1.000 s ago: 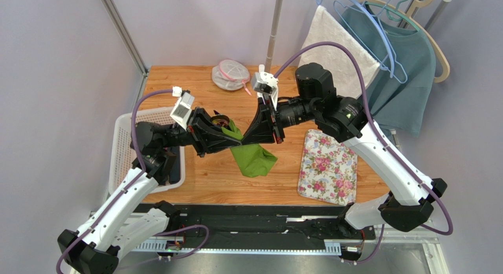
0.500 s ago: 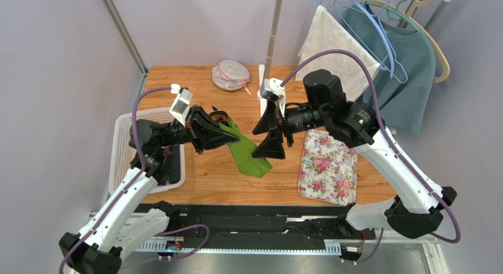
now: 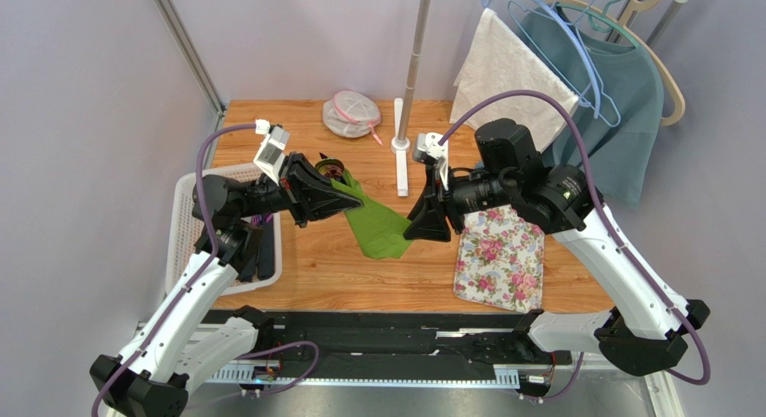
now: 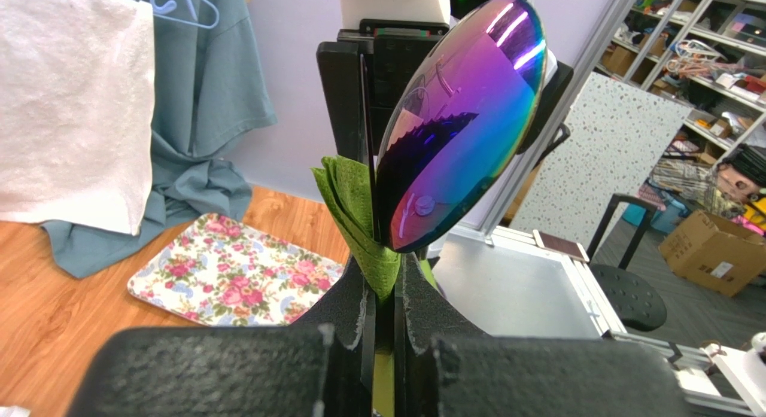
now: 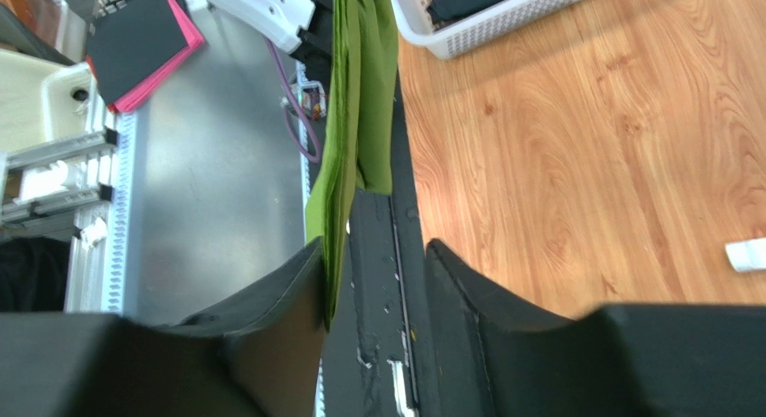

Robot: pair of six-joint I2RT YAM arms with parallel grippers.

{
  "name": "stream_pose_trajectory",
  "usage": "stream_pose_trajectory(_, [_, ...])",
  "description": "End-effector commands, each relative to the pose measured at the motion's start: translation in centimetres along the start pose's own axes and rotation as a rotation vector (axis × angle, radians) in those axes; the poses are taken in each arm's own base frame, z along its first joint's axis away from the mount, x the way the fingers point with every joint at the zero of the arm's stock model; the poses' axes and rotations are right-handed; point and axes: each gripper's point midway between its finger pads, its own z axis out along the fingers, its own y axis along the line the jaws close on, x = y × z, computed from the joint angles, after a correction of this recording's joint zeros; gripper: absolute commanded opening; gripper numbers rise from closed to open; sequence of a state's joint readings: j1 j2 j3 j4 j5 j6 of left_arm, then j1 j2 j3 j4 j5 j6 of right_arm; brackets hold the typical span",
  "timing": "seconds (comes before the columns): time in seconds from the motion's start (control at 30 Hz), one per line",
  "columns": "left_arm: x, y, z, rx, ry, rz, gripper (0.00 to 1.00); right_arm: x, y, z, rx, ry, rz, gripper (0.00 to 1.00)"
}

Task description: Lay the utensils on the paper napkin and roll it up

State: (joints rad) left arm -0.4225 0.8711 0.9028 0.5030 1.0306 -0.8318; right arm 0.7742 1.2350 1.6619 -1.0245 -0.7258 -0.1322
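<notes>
The green paper napkin hangs folded above the table between my two grippers. My left gripper is shut on its upper left end; the left wrist view shows the jaws pinching the green folds. A glossy blue-purple utensil head stands up right at those jaws, its lower tip against the napkin; from above it shows as a dark reddish round head. My right gripper is open at the napkin's right end. In the right wrist view the napkin's edge brushes one finger. Other utensils are hidden.
A white basket with dark items stands at the left edge, also in the right wrist view. A floral mat lies right of the napkin. A mesh pouch and a pole stand are behind. Hangers, white cloth and teal shirt hang back right.
My right gripper has opened and drawn back to the right and nearer, away from the napkin's top. The napkin now hangs from my left gripper, spread more rightward.
</notes>
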Motion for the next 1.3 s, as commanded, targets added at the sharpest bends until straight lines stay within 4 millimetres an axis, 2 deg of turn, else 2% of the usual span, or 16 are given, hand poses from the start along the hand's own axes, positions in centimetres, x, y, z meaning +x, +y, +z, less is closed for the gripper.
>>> stream_pose_trajectory(0.0, [-1.8, -1.1, 0.2, 0.025, -0.027, 0.059, 0.0, 0.2, 0.1, -1.0, 0.022, -0.008, -0.025, 0.24])
stream_pose_trajectory(0.1, [-1.9, -1.4, 0.2, 0.034, -0.025, 0.055, 0.0, 0.2, -0.8, -0.9, 0.05, -0.015, -0.031, 0.0])
stream_pose_trajectory(0.23, [-2.3, -2.0, 0.3, 0.056, -0.025, 0.046, 0.0, 0.6, -2.8, -0.2, 0.077, -0.008, -0.069, 0.0])
stream_pose_trajectory(0.37, [-3.0, -2.8, 0.5, 0.083, -0.027, 0.034, 0.0, -0.1, -4.3, 1.1, 0.069, -0.038, -0.132, 0.0])
stream_pose_trajectory(0.63, [-3.8, -4.4, 1.4, 0.146, -0.025, 0.016, 0.0, -1.1, -5.1, 3.9, -0.022, -0.098, -0.155, 0.0])
stream_pose_trajectory(0.8, [-4.2, -4.6, 2.0, 0.168, -0.038, 0.007, 0.0, -1.6, -4.1, 5.6, -0.098, -0.145, -0.161, 0.0])
stream_pose_trajectory(0.93, [-3.9, -4.4, 2.3, 0.176, -0.032, -0.005, 0.0, -1.5, -1.9, 7.0, -0.184, -0.157, -0.145, 0.0])
stream_pose_trajectory(1.13, [-3.9, -4.3, 2.4, 0.173, -0.036, -0.013, 0.0, -1.5, 0.1, 8.1, -0.248, -0.184, -0.112, 0.0])
stream_pose_trajectory(1.27, [-3.7, -4.1, 2.5, 0.167, -0.038, -0.02, 0.0, -2.2, 1.4, 8.3, -0.293, -0.231, -0.077, 0.0])
